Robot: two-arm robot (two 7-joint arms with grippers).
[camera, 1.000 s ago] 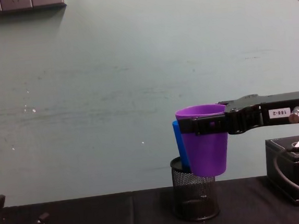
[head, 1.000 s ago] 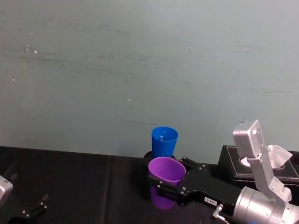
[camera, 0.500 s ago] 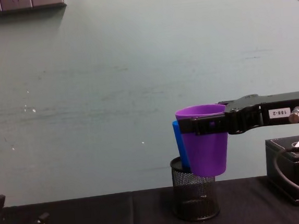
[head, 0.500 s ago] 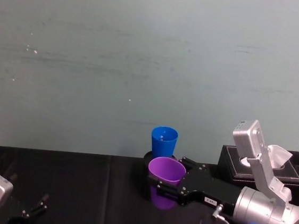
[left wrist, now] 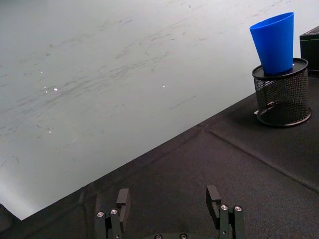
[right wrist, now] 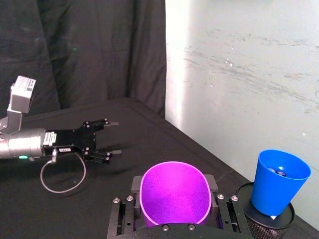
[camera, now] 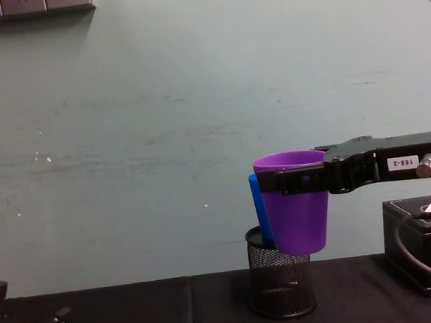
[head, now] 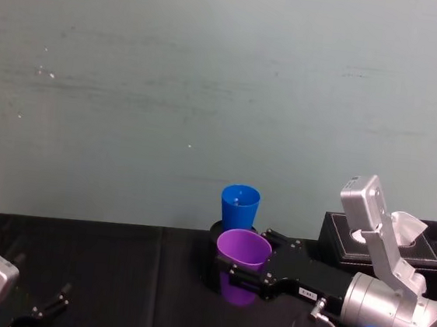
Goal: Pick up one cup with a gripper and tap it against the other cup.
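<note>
From the chest view, the purple cup (camera: 299,214) hangs off the table (camera: 138,312), covering most of the blue cup (camera: 257,211) and the rim of the mesh pen holder (camera: 281,284). From here I cannot tell whether the cups touch. The right wrist view settles it: the purple cup (right wrist: 173,194) and the blue cup (right wrist: 276,181) stand apart, the blue one sitting upright on the upturned holder (right wrist: 259,224). The head view places the purple cup (head: 244,248) nearer the robot than the blue cup (head: 239,206).

The right claw (camera: 289,184) reaches in level from the right, pinching the purple cup just below its rim. The left claw (left wrist: 168,199) rests low over the table at the left with its fingers spread, well apart from both cups.
</note>
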